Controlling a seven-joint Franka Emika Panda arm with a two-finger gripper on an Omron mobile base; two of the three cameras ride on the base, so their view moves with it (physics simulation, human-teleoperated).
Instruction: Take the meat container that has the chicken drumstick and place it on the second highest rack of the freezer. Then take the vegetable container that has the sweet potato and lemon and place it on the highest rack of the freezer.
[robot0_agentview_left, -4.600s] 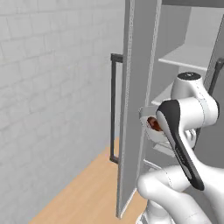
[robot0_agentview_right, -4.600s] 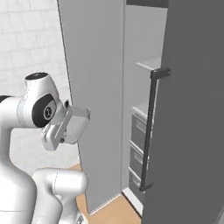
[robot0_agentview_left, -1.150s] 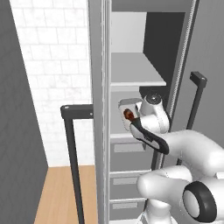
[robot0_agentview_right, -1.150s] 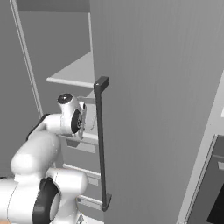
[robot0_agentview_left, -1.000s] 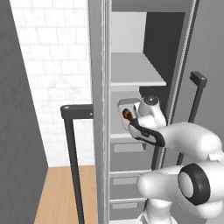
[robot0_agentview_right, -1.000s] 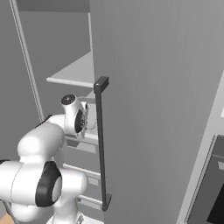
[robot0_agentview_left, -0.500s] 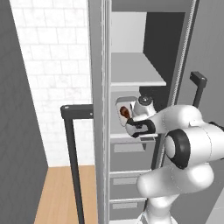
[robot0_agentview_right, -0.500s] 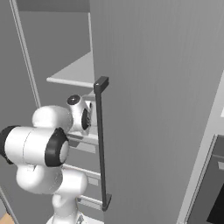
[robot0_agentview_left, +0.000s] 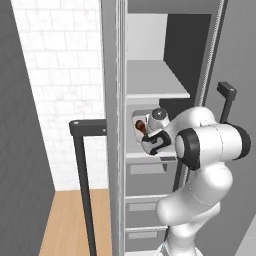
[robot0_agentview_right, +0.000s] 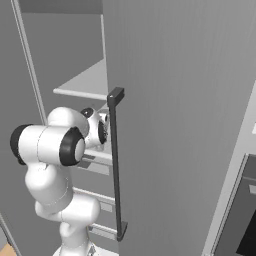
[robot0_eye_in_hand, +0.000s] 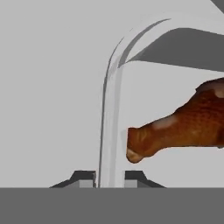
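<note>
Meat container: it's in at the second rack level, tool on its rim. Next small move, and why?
Probably open the tool and let go. In the hand view its fingertips pinch the meat container by the thin rim, the chicken drumstick lying inside. In the left base view the container sits at the second highest rack inside the freezer, so it looks placed; then back straight out.

Drumstick (robot0_eye_in_hand: 183, 127) rough, matt; tray rim (robot0_eye_in_hand: 111, 109) smooth plastic.

Glossy white rounded arm (robot0_agentview_left: 200, 165) with dark joint bands and small dark fingers (robot0_eye_in_hand: 133, 176).
</note>
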